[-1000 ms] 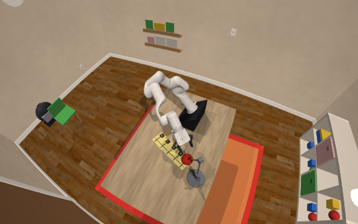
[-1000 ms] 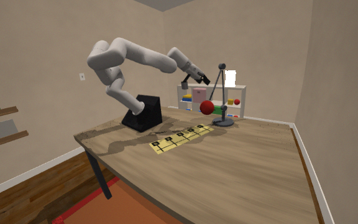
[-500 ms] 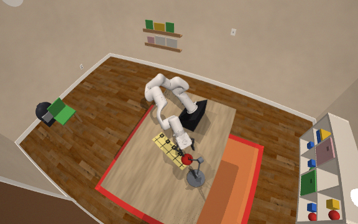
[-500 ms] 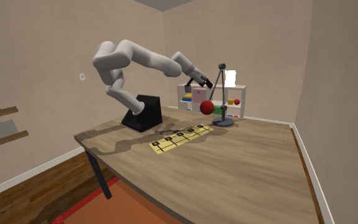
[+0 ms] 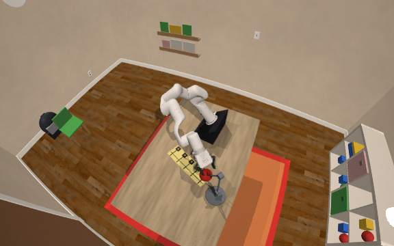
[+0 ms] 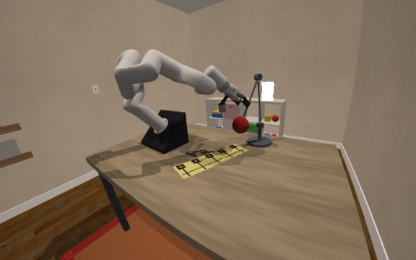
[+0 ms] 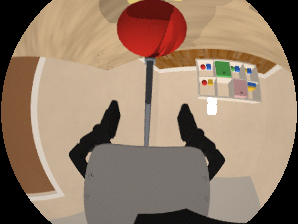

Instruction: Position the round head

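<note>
The red round lamp head point(image 5: 205, 175) point(image 6: 240, 125) point(image 7: 151, 30) hangs in the air above the bench, near the foot end of the yellow strip point(image 5: 185, 165) point(image 6: 208, 162). The lamp's elbow point(image 5: 220, 175) point(image 6: 258, 76) stands high, with the upper rod sloping down to the head. The round grey foot point(image 5: 215, 195) point(image 6: 259, 141) stands on the bench. My gripper point(image 5: 208, 170) point(image 6: 248, 104) point(image 7: 149, 109) is open, above the head and close to the rod. In the wrist view the rod shows between the spread fingers; its depth between them is unclear. In the top view the head covers part of the strip.
The wooden bench point(image 5: 149, 191) point(image 6: 284, 188) carries the black robot base point(image 5: 205, 137) point(image 6: 170, 133) beyond the strip's side. A white shelf unit point(image 5: 373, 164) point(image 7: 199, 85) stands off the bench, against the wall. My arm reaches over the bench from the base.
</note>
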`<action>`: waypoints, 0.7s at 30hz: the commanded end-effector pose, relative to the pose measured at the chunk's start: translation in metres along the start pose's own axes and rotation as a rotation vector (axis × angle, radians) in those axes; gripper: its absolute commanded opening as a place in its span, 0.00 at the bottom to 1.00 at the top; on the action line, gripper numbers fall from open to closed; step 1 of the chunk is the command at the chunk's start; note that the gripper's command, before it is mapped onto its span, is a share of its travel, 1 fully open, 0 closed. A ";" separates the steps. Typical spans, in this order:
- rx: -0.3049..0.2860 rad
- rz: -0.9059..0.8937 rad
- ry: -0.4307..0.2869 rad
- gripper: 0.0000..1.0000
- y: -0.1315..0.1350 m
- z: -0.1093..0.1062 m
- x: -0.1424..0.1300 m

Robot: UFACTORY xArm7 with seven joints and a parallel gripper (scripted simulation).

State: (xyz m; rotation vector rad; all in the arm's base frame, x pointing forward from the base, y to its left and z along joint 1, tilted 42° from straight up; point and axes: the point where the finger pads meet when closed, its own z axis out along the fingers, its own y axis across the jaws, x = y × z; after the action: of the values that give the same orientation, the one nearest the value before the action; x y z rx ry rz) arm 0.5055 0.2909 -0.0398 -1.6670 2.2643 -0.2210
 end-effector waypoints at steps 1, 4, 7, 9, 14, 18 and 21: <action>0.001 -0.003 -0.006 1.00 0.000 0.005 -0.002; 0.000 -0.004 -0.006 1.00 0.000 0.013 -0.001; -0.002 -0.005 -0.006 1.00 -0.001 0.020 0.000; -0.003 -0.006 -0.006 1.00 -0.001 0.025 0.001; -0.004 -0.007 -0.007 1.00 -0.001 0.035 0.002; -0.004 -0.007 -0.007 1.00 -0.001 0.035 0.002; -0.003 -0.007 -0.007 1.00 -0.001 0.036 0.002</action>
State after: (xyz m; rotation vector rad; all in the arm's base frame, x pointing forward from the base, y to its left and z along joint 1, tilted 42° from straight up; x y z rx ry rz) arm 0.5179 0.2885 -0.0746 -1.6744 2.2606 -0.2150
